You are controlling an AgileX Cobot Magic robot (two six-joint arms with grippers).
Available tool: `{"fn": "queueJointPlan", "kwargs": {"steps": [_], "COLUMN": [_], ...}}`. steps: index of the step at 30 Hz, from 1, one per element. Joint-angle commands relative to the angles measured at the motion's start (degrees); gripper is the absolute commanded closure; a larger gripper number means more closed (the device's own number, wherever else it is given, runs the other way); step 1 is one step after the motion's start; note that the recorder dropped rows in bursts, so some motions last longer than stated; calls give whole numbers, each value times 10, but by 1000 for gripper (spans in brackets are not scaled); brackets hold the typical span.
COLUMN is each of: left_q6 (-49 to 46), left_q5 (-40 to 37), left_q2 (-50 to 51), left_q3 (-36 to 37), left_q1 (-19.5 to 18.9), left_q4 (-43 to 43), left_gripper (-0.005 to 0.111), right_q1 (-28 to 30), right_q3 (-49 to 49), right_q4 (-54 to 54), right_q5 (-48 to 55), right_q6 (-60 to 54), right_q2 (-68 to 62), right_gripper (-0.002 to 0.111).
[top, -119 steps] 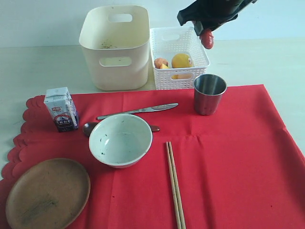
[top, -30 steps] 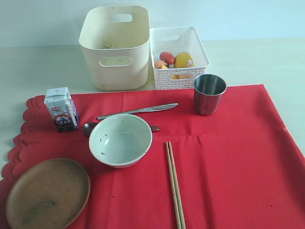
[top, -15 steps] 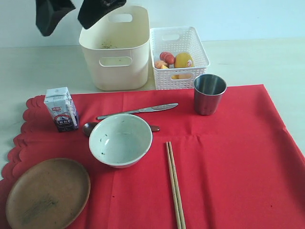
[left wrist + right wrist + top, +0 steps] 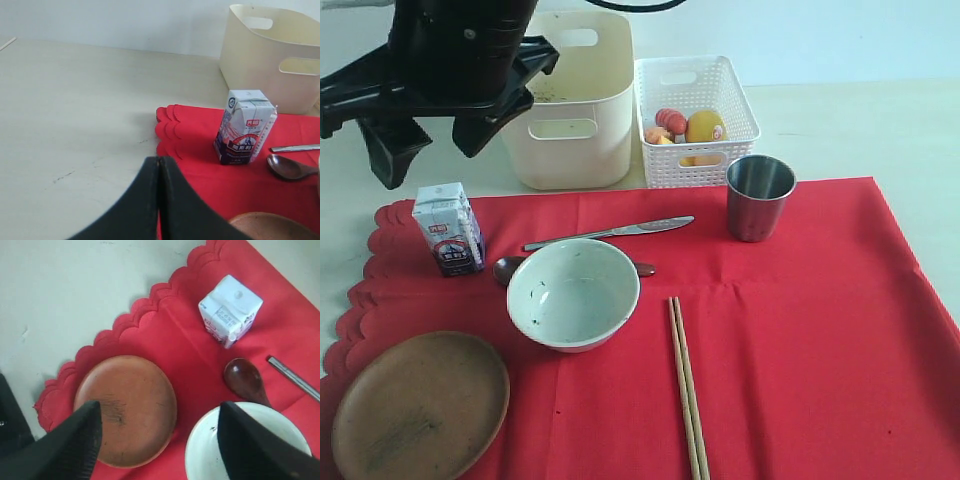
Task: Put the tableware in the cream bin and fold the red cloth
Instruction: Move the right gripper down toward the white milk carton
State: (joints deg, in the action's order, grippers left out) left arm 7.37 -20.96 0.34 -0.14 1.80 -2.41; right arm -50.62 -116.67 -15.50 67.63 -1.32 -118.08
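We see only the two ends of the spoon (image 4: pixel 507 268); the bowl (image 4: pixel 573 293) covers its middle. The plate (image 4: pixel 420 405), the chopsticks (image 4: pixel 686 390) and the cloth (image 4: pixel 800 340) run off the picture's bottom edge. A dark arm (image 4: pixel 450 60) hides the left side of the bin (image 4: pixel 580 165). The print on the carton (image 4: pixel 448 228) is too small for us to read.

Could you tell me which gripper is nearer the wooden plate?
Probably left: the left gripper sits low beside the wooden plate, jaws shut; the right gripper hovers high above it, open.
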Motion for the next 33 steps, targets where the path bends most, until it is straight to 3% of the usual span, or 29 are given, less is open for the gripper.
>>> {"fn": "queueJointPlan", "kwargs": {"steps": [1, 14, 21, 33], "left_q6": [1, 1, 1, 1], "left_q5": [7, 7, 7, 7], "left_q2": [-3, -3, -3, -3], "left_q3": [1, 1, 1, 1], "left_q1": [-1, -1, -1, -1], "left_q4": [0, 0, 0, 0], "left_gripper": [107, 107, 107, 107], "right_q1": [0, 0, 0, 0], "right_q3": [-4, -4, -4, -4], "right_q4": [21, 26, 27, 74], "right_q5": [-20, -56, -137, -234], "right_q6": [28, 44, 45, 89], "right_q2": [-17, -73, -90, -146], "right_gripper": [45, 33, 32, 17]}}
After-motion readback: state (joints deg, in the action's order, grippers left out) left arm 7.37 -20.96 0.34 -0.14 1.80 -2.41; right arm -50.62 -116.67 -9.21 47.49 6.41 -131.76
